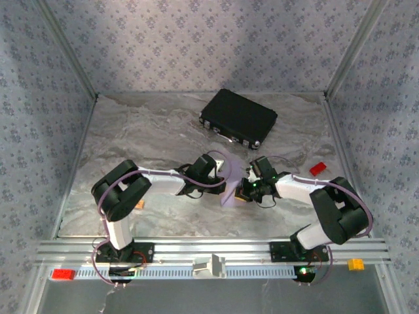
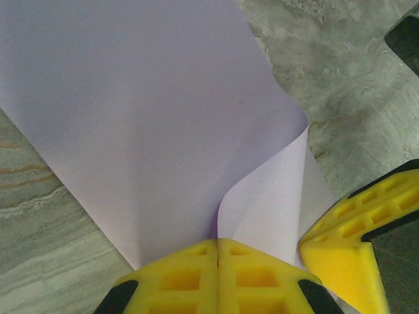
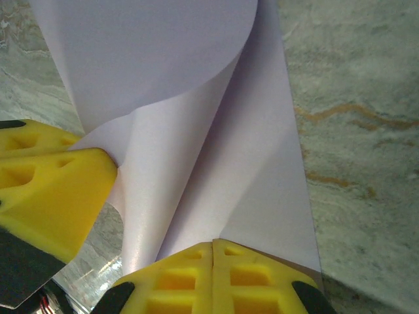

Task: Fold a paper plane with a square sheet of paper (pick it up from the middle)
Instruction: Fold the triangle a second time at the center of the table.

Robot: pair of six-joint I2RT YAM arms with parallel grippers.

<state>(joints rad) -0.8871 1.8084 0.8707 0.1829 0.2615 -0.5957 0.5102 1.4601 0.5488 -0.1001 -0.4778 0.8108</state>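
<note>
The square sheet of paper is gripped by both hands at once, spreading out ahead of them over the table. The left hand is clamped on a curled fold (yellow jaws flush together); the right hand, just beside it, pinches the sheet's edge likewise.

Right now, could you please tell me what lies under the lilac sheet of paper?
Grey marbled table shows around the sheet of paper, pinched by the left gripper and the right gripper. What lies directly beneath is covered.
</note>
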